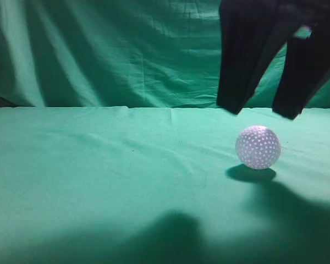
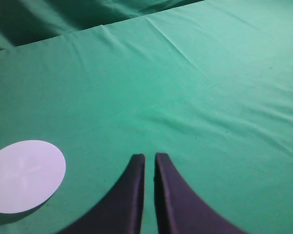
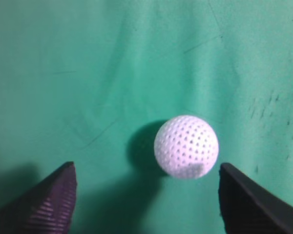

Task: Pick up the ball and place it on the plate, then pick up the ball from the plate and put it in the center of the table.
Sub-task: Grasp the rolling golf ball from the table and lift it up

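The white dimpled ball [image 1: 258, 147] rests on the teal-green table [image 1: 99, 165] at the right. My right gripper [image 1: 261, 111] hangs open just above it, its two black fingers apart and not touching the ball. In the right wrist view the ball [image 3: 186, 146] lies between the spread fingers [image 3: 146, 170], nearer the right one. My left gripper [image 2: 149, 157] is shut and empty, low over the cloth. The flat white round plate [image 2: 24, 175] lies on the table to the left of that gripper.
A draped green curtain [image 1: 99, 49] hangs behind the table's far edge. Wrinkles run across the cloth [image 2: 195, 73]. A dark shadow falls over the front of the table [image 1: 176, 236].
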